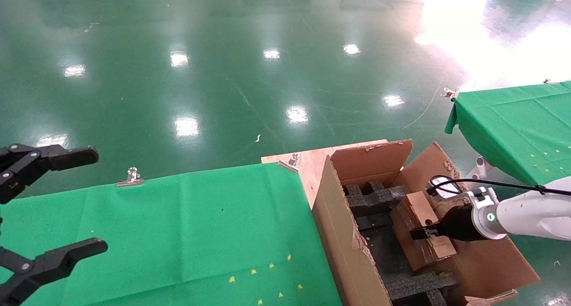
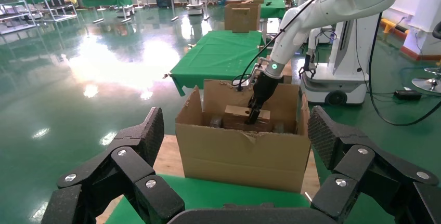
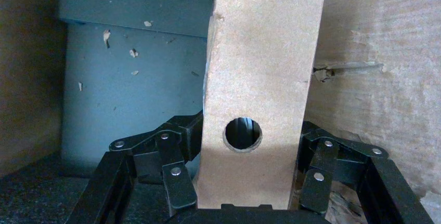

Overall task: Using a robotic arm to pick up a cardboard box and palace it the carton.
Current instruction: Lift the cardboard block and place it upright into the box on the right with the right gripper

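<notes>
Corrugated brown carton (image 1: 339, 217) with ragged flaps stands at the right edge of the green-clothed table (image 1: 178, 234), black foam inserts (image 1: 374, 196) inside. Within it, beside the right wall, sits the cardboard box (image 1: 421, 230), pinched across its narrow sides by the right gripper (image 1: 424, 233). The left gripper (image 1: 53, 203) hovers spread wide over the table's left edge.

Robot lab hall, glossy green floor (image 1: 223, 74), green-clothed tables (image 2: 221, 52), other robots (image 2: 348, 52)
</notes>
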